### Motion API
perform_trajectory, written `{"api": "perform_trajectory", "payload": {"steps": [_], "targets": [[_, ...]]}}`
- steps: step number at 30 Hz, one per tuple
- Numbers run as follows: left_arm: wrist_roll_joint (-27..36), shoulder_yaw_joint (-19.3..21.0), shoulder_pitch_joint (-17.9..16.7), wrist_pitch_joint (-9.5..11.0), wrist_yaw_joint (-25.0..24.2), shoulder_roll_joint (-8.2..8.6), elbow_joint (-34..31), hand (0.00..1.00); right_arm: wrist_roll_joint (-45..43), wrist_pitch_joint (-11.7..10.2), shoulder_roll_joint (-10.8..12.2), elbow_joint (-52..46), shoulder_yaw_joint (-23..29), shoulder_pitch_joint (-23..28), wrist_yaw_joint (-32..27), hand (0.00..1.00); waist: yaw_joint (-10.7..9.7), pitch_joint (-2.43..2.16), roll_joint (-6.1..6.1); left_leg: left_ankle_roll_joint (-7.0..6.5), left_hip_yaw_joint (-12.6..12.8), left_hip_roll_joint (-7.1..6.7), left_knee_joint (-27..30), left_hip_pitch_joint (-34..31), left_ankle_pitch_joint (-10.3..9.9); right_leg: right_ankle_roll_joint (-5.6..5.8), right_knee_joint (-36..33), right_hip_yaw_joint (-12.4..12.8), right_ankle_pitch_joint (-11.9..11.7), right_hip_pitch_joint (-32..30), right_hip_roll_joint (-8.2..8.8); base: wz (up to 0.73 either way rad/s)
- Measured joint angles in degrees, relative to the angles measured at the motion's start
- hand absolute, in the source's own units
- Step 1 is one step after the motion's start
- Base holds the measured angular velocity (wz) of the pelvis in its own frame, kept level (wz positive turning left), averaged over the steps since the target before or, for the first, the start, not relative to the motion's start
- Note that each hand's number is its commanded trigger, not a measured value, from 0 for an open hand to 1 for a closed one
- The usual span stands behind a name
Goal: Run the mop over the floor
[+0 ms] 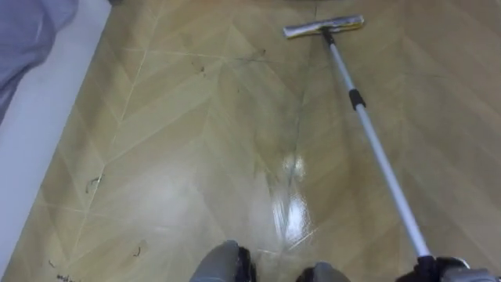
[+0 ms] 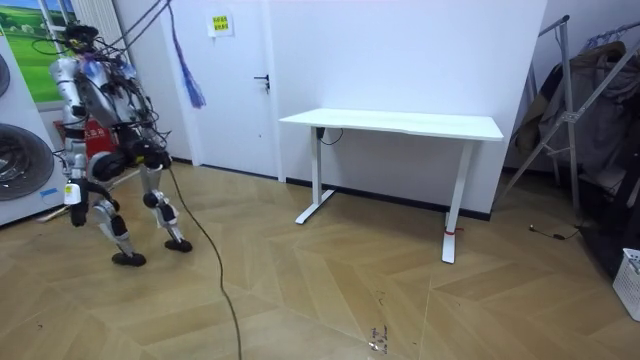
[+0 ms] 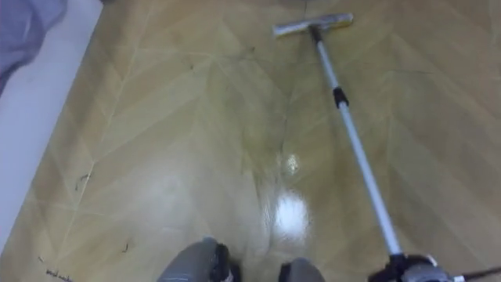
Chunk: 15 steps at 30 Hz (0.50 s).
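Note:
A mop lies out ahead of me on the wooden floor. Its flat grey head rests on the boards at the far top. Its silver pole, with a black collar partway down, slants towards the lower right. There my right hand shows at the bottom edge, dark fingers curled round the pole's near end. In the room view I stand bent forward at the room view's left, beside a washing machine, with both hands low in front of my body.
A glossy wet streak shines on the floor just ahead of me. Small dark scraps lie at the left, near a white edge with grey cloth above it. A white desk and a drying rack stand further off.

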<state>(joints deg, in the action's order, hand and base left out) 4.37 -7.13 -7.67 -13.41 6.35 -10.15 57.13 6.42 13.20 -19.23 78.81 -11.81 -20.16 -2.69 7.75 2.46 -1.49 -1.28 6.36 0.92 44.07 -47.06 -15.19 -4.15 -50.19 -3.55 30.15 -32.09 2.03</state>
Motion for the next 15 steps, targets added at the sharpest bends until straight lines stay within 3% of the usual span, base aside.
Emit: {"api": "perform_trajectory", "payload": {"steps": [1, 3, 4, 5, 6, 8, 10, 11, 12, 13, 14, 15], "targets": [[0.0, -0.3, -0.8, 0.0, -0.9, 0.14, -0.2, 0.00, 1.4, 0.0, 0.3, 0.0, -0.1, 1.9, 0.4, 1.00, 0.0, -0.52, -0.17, -1.36, 0.2, -0.40, -1.3, 2.1, 1.9, 0.94, 2.3, -0.3, 0.9, 3.5, 0.47, 0.25], [-0.2, -0.6, -0.2, 0.0, -1.9, 0.18, -0.3, 0.00, 2.5, 0.0, 0.0, 0.2, -0.4, 5.3, 0.4, 1.00, -0.2, -1.29, 0.16, -3.81, 2.1, -1.21, -1.1, 4.4, 0.6, 2.09, 1.8, -0.3, 1.5, 5.7, 2.14, 0.37], [-0.8, -0.6, 0.8, -0.1, -2.0, 0.52, -0.2, 0.00, 2.4, -0.1, -0.8, 1.8, -0.3, 7.2, 0.3, 1.00, -0.6, -1.26, -0.01, -5.03, 2.2, -2.99, -0.3, 5.4, -0.8, 3.88, -3.9, -0.2, -0.2, 4.0, 3.57, 0.47], [-1.6, -0.6, 1.6, 0.0, -2.0, 0.76, -0.3, 0.00, 2.4, -0.1, -1.1, 2.4, -0.3, 8.5, 0.2, 1.00, -0.8, -1.41, -0.39, -5.46, 2.1, -3.80, 0.1, 6.0, -1.7, 4.32, -7.5, 0.4, -1.8, 2.9, 4.09, 0.43], [-2.9, -0.4, 2.2, 0.4, -2.0, 0.91, -0.8, 0.00, 2.4, 0.0, -1.4, 3.1, 0.1, 11.2, -0.7, 1.00, -1.1, -1.86, -1.31, -6.02, 1.3, -4.58, 0.9, 7.3, -3.6, 4.60, -13.0, 1.7, -5.8, 1.1, 4.03, 0.29], [-3.9, -0.5, 2.7, 1.4, -1.3, 0.69, -2.3, 0.00, 2.4, -0.1, -1.0, 3.1, 0.5, 14.5, -1.6, 1.00, -1.7, -1.91, -2.75, -6.20, 0.4, -5.04, 0.4, 10.0, -5.1, 4.98, -16.8, 2.7, -6.7, -2.4, 3.60, 0.05], [-3.9, -0.9, 3.0, 1.6, -1.0, 0.73, -2.3, 0.00, 2.6, -0.1, 0.1, 2.9, 0.5, 17.1, -2.5, 1.00, -3.0, -2.24, -4.41, -6.15, -0.7, -5.07, -1.9, 12.8, -5.8, 4.98, -12.8, 2.6, -6.4, -9.2, 3.00, -0.14], [-3.9, -0.8, 3.0, 1.4, -0.9, 0.71, -2.2, 0.00, 2.6, -0.1, 0.6, 2.8, 0.6, 17.6, -2.6, 1.00, -3.4, -2.16, -4.33, -5.78, -0.8, -5.12, -2.9, 13.7, -6.1, 4.96, -10.0, 2.6, -6.5, -10.3, 3.03, 0.00], [-3.8, -0.8, 2.9, 1.3, -0.7, 0.54, -2.0, 0.00, 2.6, -0.1, 1.8, 2.1, 0.6, 19.1, -2.7, 1.00, -4.3, -2.34, -4.70, -5.24, -1.0, -5.12, -4.4, 15.5, -6.7, 4.36, -2.1, 2.3, -7.9, -11.4, 3.46, 0.06], [-3.7, -0.8, 2.8, 1.2, -0.7, 0.30, -1.8, 0.00, 2.6, -0.1, 3.2, 1.3, 0.8, 20.3, -2.6, 1.00, -4.8, -2.16, -4.38, -4.53, -1.1, -5.10, -4.8, 17.1, -7.9, 4.07, 6.0, 1.7, -12.1, -11.4, 4.06, 0.06], [-3.7, -0.8, 2.7, 1.2, -0.7, 0.38, -1.4, 0.00, 2.5, -0.1, 3.7, 1.2, 0.9, 20.8, -2.6, 1.00, -5.0, -1.89, -4.09, -4.08, -1.2, -4.83, -4.4, 17.7, -8.6, 4.28, 7.2, 1.5, -15.5, -11.5, 4.08, 0.00], [-3.7, -0.8, 2.0, 1.1, -0.8, 1.00, -1.0, 0.00, 2.1, -0.1, 4.5, 1.2, 1.4, 21.9, -2.5, 1.00, -5.4, -2.44, -4.55, -2.87, -2.0, -4.02, -4.0, 18.8, -9.8, 2.96, 7.9, 0.0, -17.1, -10.3, 3.58, -0.13]]}}
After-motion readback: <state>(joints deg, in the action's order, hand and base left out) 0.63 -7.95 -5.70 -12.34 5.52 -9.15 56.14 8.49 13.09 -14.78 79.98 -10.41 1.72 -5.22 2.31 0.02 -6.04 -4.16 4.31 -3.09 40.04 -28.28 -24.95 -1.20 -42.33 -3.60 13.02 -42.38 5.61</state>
